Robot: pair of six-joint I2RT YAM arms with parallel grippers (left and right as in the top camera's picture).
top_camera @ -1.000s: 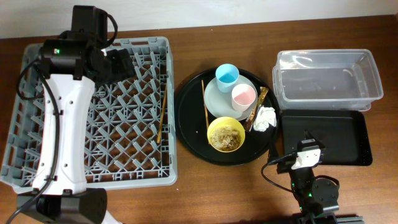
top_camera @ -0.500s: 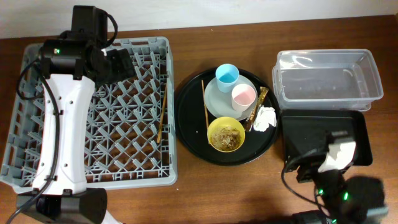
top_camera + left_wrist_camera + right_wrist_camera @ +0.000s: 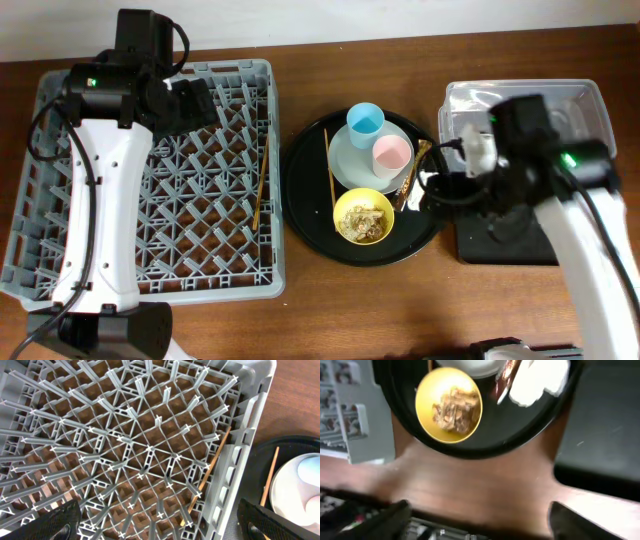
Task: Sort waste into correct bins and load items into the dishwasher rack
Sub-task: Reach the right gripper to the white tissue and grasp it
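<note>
**Overhead.** Your left fingers (image 3: pixel 190 100) hang above the far part of the dishwasher rack (image 3: pixel 150 288) with nothing in them. One chopstick (image 3: pixel 260 185) lies inside the rack along its right wall. Your right fingers (image 3: pixel 440 188) sit over the right edge of the round black tray (image 3: pixel 300 200), just beside the wrapper (image 3: pixel 415 168). You cannot read their spread from this view. On the round tray are the second chopstick (image 3: pixel 329 170) and the grey plate (image 3: pixel 345 160), with the pink cup (image 3: pixel 392 154) on it and the blue cup (image 3: pixel 365 120) at its far edge. The yellow bowl (image 3: pixel 364 216) is on the tray's near part and holds beige scraps (image 3: pixel 362 222). The clear tub (image 3: pixel 590 120) and, nearer you, the shallow black tray (image 3: pixel 480 245) are at the right, both partly under the right arm (image 3: pixel 580 230).

**Left wrist.** One fingertip (image 3: pixel 40 525) is in each lower corner, spread wide. Rack lattice and the chopstick's near end lie between them, and they grip nothing. The chopstick (image 3: pixel 210 472) lies diagonally against the right wall. The second chopstick (image 3: pixel 270 477) is outside the rack, on the round tray.

**Right wrist.** This view is blurred. One fingertip (image 3: pixel 375 520) is in each lower corner, well apart, with nothing pinched and bare desk (image 3: pixel 485 485) between them. Beyond them you see the yellow bowl (image 3: pixel 449 404) with crumbly scraps. The napkin (image 3: pixel 540 380), washed-out white, lies on the round tray just beside the wrapper (image 3: pixel 505 382). The shallow black tray (image 3: pixel 605 435) is at the right.
</note>
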